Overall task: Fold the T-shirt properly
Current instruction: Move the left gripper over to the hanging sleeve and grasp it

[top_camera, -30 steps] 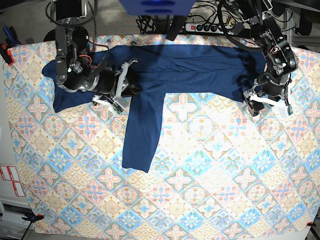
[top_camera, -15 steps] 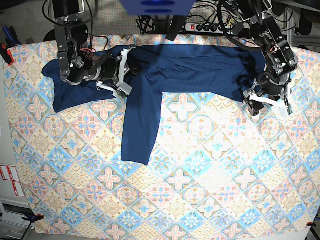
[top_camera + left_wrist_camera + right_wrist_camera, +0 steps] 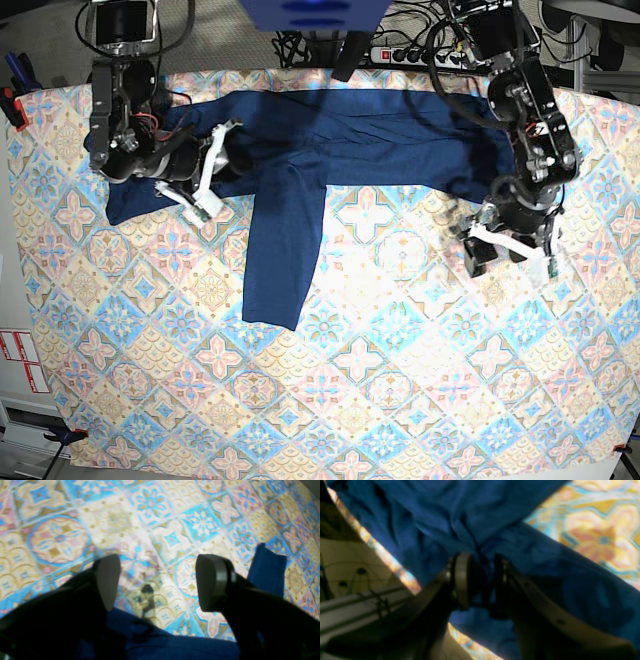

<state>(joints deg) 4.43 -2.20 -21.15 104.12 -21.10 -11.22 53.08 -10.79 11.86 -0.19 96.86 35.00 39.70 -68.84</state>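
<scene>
The dark navy T-shirt (image 3: 380, 140) lies spread along the far edge of the table, with one long sleeve (image 3: 285, 250) hanging toward the middle. At the shirt's left end is my right gripper (image 3: 212, 172). In the right wrist view this gripper (image 3: 481, 578) has its jaws a little apart, with a wrinkle of the T-shirt (image 3: 445, 517) running between them. My left gripper (image 3: 510, 262) hovers over bare tablecloth just below the shirt's right end. In the left wrist view it (image 3: 160, 582) is wide open and empty, with the shirt's hem (image 3: 175, 647) behind the fingers.
The pastel tile-patterned tablecloth (image 3: 400, 380) covers the whole table. A power strip (image 3: 405, 55) with cables lies beyond the far edge, beside a blue object (image 3: 315, 12). A red clamp (image 3: 10, 100) sits at the left edge.
My right gripper has slid left along the shirt, and its jaws have parted. My left gripper has moved down and left, off the shirt onto bare cloth.
</scene>
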